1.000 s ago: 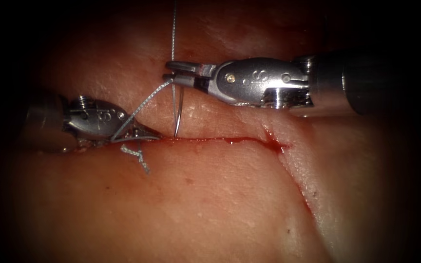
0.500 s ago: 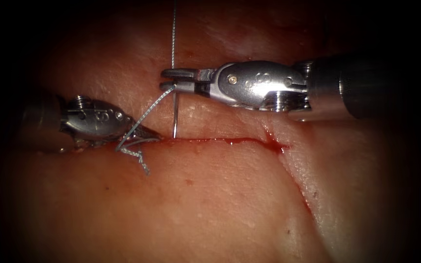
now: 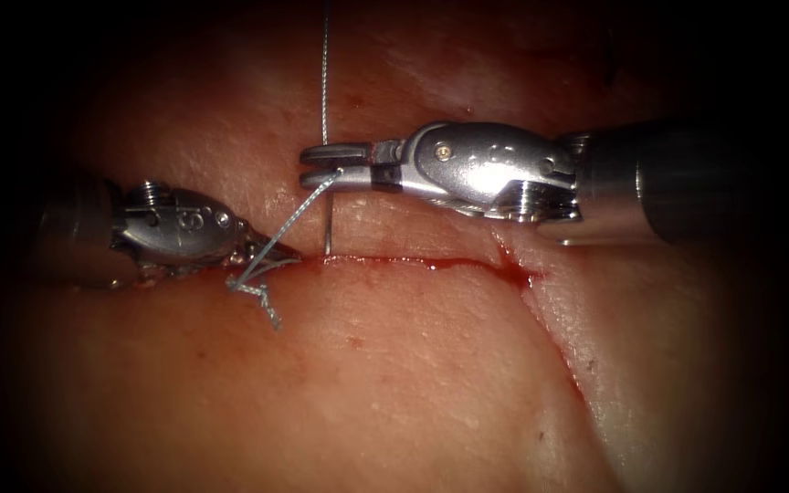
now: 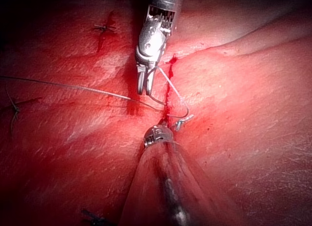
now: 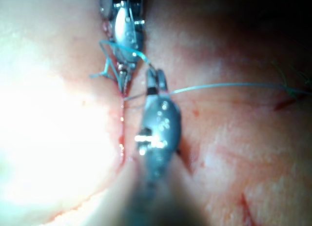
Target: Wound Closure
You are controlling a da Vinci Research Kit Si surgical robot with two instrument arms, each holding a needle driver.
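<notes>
Gripping the stiff, slippery needle (image 3: 328, 228) near its tail, the right tool (image 3: 321, 166) has its jaws clamped while the left tool (image 3: 271, 256) has jaws closed at the soft tissue (image 3: 394, 365) edge, by the limp thread (image 3: 289, 224).

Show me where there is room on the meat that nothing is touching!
The big bare patch is the tissue below the cut. It is crowded at the cut's left end: the right tool holds the needle, whose tip meets the cut, the left tool is closed at the tissue edge beside the thread, and a cut end of thread lies there.
</notes>
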